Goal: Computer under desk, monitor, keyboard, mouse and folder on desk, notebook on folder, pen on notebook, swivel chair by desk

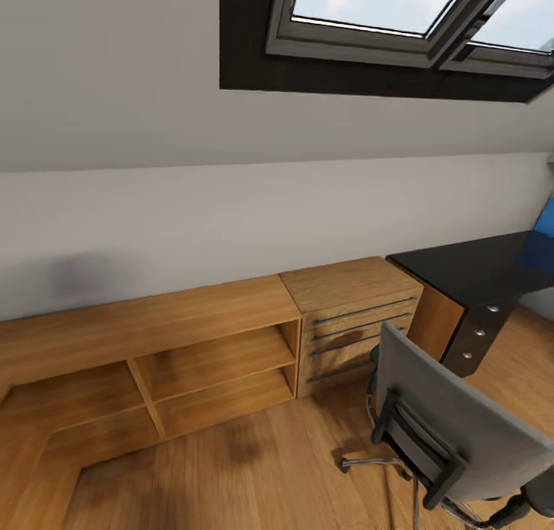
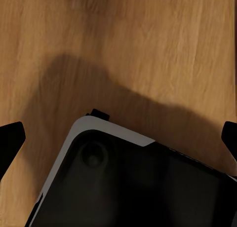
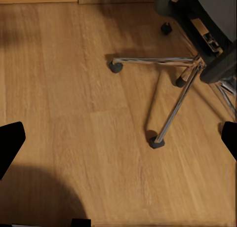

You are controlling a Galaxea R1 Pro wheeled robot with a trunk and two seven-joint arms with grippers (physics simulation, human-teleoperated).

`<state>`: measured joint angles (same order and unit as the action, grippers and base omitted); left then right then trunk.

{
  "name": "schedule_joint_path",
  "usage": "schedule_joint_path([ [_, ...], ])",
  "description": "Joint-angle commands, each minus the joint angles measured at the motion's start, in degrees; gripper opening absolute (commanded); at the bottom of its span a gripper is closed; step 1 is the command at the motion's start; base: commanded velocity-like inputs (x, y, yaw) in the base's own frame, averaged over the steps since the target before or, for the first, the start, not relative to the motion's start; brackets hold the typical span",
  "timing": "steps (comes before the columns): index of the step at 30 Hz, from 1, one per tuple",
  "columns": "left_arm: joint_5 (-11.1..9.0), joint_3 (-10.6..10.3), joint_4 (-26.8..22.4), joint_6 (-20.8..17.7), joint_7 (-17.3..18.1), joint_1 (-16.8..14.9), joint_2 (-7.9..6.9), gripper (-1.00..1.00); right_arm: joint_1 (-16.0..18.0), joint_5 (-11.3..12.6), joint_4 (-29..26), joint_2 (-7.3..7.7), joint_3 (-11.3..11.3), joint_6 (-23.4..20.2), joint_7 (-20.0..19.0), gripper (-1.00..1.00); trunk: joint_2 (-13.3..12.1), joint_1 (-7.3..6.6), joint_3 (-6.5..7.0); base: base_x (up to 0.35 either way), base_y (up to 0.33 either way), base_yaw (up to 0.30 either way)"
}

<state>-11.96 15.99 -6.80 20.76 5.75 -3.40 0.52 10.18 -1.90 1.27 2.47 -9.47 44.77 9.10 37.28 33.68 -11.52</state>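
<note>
**Approaching the desk, chair not yet placed**

The grey-backed swivel chair with black frame and chrome star base (image 1: 454,430) stands in front of us on the wooden floor, its back toward the camera, near but apart from the long desk with glossy black top and black drawer unit with silver knobs (image 1: 477,272). In the right wrist view we see the chair's chrome legs and black casters (image 3: 173,84) on the floor. The chair seat is hidden behind the backrest, so we cannot tell whether a folder lies on it. The part of the desk top we see is bare apart from a blue reflection; a bright blue patch at the far right edge (image 1: 546,218) is cut off and we cannot say what it is.

We judge the task barely started as far as these views show: chair not pushed up to the desk, most of the desk out of frame, so monitor, keyboard, mouse, notebook, pen and computer placement cannot be checked.

Left of the desk sits a light wooden chest of drawers (image 1: 354,322), then a low open wooden shelf unit (image 1: 177,361) along the white wall, under a dark-framed skylight (image 1: 400,22).

Left gripper (image 2: 118,138) has fingers spread wide, nothing between them, above the robot's own dark base (image 2: 133,182). Right gripper (image 3: 118,143) also spread wide and empty over the floor
</note>
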Motion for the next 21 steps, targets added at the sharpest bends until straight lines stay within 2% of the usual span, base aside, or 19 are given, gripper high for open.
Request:
schedule_joint_path([
  [1, -0.6, 0.3, 0.0, 0.1, 0.6, 0.0, 0.01, 1.00, 0.1, -0.2, 0.1, -0.01, -0.5, 0.1, 0.6, 1.00, 0.1, 0.01, -0.09, 0.000, 0.006, -0.254],
  [7, -0.6, 0.3, 0.0, 0.1, 0.6, 0.0, 0.01, 1.00, 0.1, -0.2, 0.1, -0.01, -0.5, 0.1, 0.6, 1.00, 0.1, 0.01, -0.09, 0.063, 0.107, -0.255],
  [21, -0.6, 0.3, 0.0, 0.0, 0.6, 0.0, 0.01, 1.00, 0.1, -0.2, 0.1, -0.01, -0.5, 0.1, 0.5, 1.00, 0.1, 0.01, -0.09, 0.141, 0.216, -0.256],
])
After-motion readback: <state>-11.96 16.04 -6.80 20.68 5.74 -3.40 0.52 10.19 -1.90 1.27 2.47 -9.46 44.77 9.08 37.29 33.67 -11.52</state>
